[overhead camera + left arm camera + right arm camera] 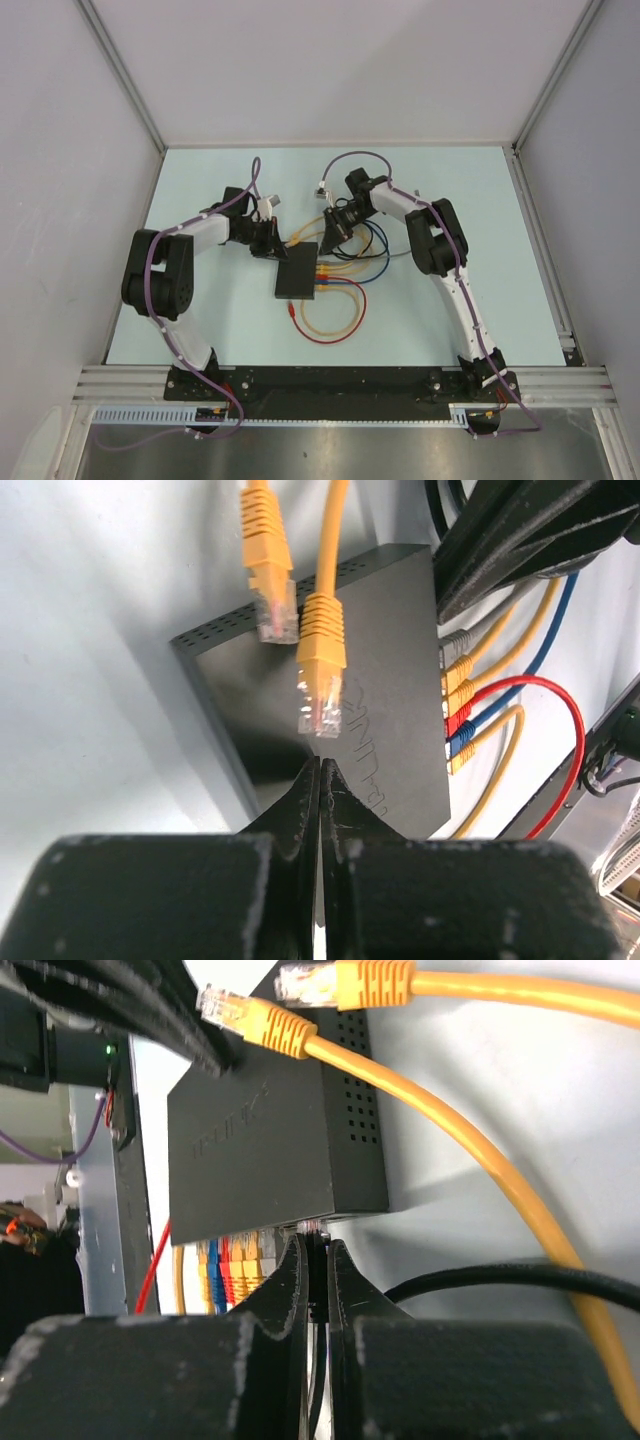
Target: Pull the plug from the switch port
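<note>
The switch [297,272] is a flat black box in the middle of the table, with its sockets along the right edge. My right gripper [316,1240] is shut on a black plug [318,1260] whose clear tip sits at the mouth of the end socket of the switch [270,1130]. I cannot tell whether the tip is still seated. My left gripper [320,763] is shut and empty, with its tips over the switch [390,680] at the edge away from the sockets. In the top view the left gripper [268,243] and the right gripper [330,235] flank the switch's far end.
Grey, yellow, red and blue plugs [455,715] fill the other sockets. Their cables [340,300] loop to the right and front of the switch. Two loose yellow plugs [275,600] [322,670] hang over the switch. A black cable [500,1280] runs off to the right. White walls enclose the table.
</note>
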`<state>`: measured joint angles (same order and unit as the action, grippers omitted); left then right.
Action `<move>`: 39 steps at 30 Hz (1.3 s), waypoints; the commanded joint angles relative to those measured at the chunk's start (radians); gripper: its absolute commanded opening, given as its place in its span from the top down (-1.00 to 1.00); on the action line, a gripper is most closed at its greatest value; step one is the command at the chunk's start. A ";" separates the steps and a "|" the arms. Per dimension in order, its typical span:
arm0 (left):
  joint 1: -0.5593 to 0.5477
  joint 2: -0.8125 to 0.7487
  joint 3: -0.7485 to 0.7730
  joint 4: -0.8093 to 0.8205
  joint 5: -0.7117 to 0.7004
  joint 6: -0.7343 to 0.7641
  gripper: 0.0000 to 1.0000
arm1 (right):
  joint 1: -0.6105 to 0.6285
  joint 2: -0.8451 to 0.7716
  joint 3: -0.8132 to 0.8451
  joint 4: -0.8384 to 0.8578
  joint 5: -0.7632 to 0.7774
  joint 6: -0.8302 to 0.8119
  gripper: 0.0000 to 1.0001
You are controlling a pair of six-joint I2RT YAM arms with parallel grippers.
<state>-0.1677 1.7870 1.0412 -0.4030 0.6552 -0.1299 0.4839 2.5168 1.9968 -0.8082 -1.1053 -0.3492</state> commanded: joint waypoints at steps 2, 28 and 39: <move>0.005 0.003 -0.043 -0.008 -0.137 0.062 1.00 | 0.005 -0.007 0.003 -0.239 0.059 -0.218 1.00; -0.010 0.011 -0.006 -0.020 -0.131 0.067 1.00 | -0.014 0.043 0.223 -0.707 0.150 -0.608 1.00; -0.009 -0.057 0.032 -0.017 -0.063 0.061 1.00 | -0.047 -0.050 0.310 -0.704 0.222 -0.636 1.00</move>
<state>-0.1764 1.7771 1.0420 -0.4057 0.6323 -0.1204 0.4774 2.5301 2.1643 -1.3422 -0.8795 -0.9882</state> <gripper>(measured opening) 0.005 0.047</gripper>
